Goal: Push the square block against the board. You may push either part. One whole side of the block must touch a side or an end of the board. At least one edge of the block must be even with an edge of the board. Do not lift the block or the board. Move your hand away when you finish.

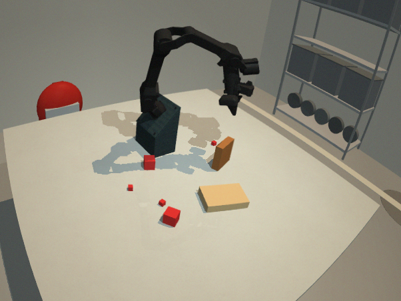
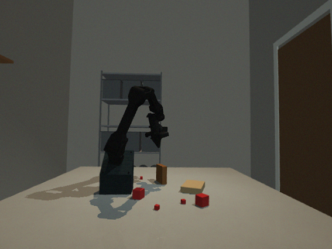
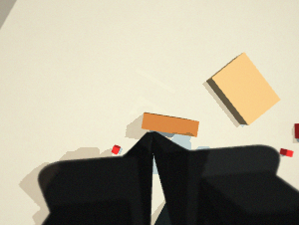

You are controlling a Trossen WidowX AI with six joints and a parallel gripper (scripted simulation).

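The orange square block (image 1: 223, 156) (image 2: 161, 174) (image 3: 170, 124) stands upright on its narrow edge on the table. The tan board (image 1: 224, 195) (image 2: 192, 185) (image 3: 245, 90) lies flat, apart from the block, with a gap between them. It is nearer the viewer in the top view and turned at an angle to the block in the wrist view. My gripper (image 1: 234, 113) (image 2: 159, 146) (image 3: 151, 136) is shut and empty, pointing down. It is in the air above the table, higher than the block, and touches neither part.
Two larger red cubes (image 1: 149, 162) (image 1: 171, 216) and several tiny ones lie around. One tiny red cube (image 1: 214, 143) (image 3: 116, 149) is near the block. Another tiny cube (image 1: 162, 202) is left of the board. The dark arm base (image 1: 164, 133) (image 2: 116, 177) stands left of the block.
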